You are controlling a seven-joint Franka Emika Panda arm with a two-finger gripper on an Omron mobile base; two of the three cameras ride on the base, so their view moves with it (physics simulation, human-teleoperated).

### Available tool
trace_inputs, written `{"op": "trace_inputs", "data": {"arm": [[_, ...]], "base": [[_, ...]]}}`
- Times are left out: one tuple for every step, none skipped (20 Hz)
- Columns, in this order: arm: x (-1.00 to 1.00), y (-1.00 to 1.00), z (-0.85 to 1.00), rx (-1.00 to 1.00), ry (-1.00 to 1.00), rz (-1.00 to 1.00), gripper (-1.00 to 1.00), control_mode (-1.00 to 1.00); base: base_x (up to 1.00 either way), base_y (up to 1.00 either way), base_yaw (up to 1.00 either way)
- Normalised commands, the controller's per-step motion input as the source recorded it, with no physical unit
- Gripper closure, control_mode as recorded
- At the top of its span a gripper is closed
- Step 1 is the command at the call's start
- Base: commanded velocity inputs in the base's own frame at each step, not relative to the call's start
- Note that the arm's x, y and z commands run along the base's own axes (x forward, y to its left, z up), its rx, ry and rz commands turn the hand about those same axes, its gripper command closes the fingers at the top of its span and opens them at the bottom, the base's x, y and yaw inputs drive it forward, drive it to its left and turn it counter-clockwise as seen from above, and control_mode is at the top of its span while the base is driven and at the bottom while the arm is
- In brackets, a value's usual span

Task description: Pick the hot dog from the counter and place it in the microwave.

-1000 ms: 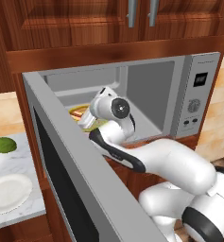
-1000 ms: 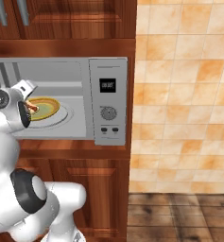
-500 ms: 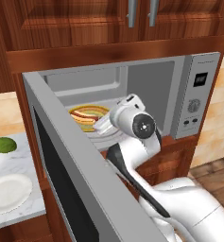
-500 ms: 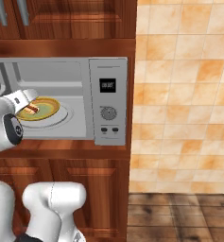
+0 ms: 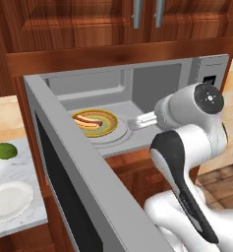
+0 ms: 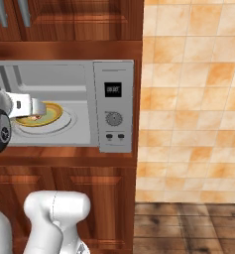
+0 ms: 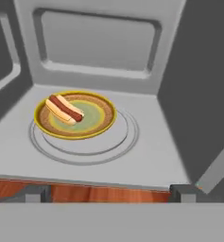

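Inspection finding: the hot dog point(image 7: 64, 109) lies on the round yellow-green plate point(image 7: 101, 124) inside the microwave point(image 6: 114, 106), toward the plate's left side in the hand view, set at a slant. It rests flat, bun down, touching nothing but the plate. In the left base view the same item point(image 5: 86, 121) sits on the plate well inside the cavity, with the open door point(image 5: 83, 197) swung out to the near left.

The gripper point(image 7: 111, 194) stands at the cavity mouth, near of the plate and apart from the hot dog. Its two finger tips point(image 7: 33, 194) sit wide apart with nothing between them. From the left base view the hand point(image 5: 142, 121) reaches just over the front lip of the oven floor.

Handling judgement: you should treat the item as light and soft. The bun will likely compress and could split under a hard squeeze, and the sausage may slide out along its length. If you must take hold again, close across the bun's middle, on its two long sides, with modest force.

Placement appears done. The lime point(image 5: 5, 150) and a white plate point(image 5: 7, 201) rest on the counter point(image 5: 24, 221) at far left, well apart from the work.
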Motion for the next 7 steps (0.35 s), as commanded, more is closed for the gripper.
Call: {"op": "trace_inputs", "data": {"arm": [[-1.0, -0.73, 0.0, 0.26, 0.0, -0.07, -1.0, -1.0], [-1.0, -0.67, 0.0, 0.24, 0.0, -0.07, -1.0, -1.0], [-1.0, -0.59, 0.0, 0.23, 0.0, -0.08, -1.0, -1.0], [-1.0, -0.51, 0.0, 0.21, 0.0, -0.09, -1.0, -1.0], [-1.0, -0.46, 0.0, 0.2, 0.0, -0.09, -1.0, -1.0], [-1.0, -0.41, 0.0, 0.2, 0.0, -0.11, -1.0, -1.0], [-1.0, -0.42, 0.0, 0.2, 0.0, -0.1, -1.0, -1.0]], "base": [[0.0, 0.0, 0.0], [0.0, 0.0, 0.0], [0.0, 0.0, 0.0], [0.0, 0.0, 0.0], [0.0, 0.0, 0.0], [0.0, 0.0, 0.0], [0.0, 0.0, 0.0]]}}
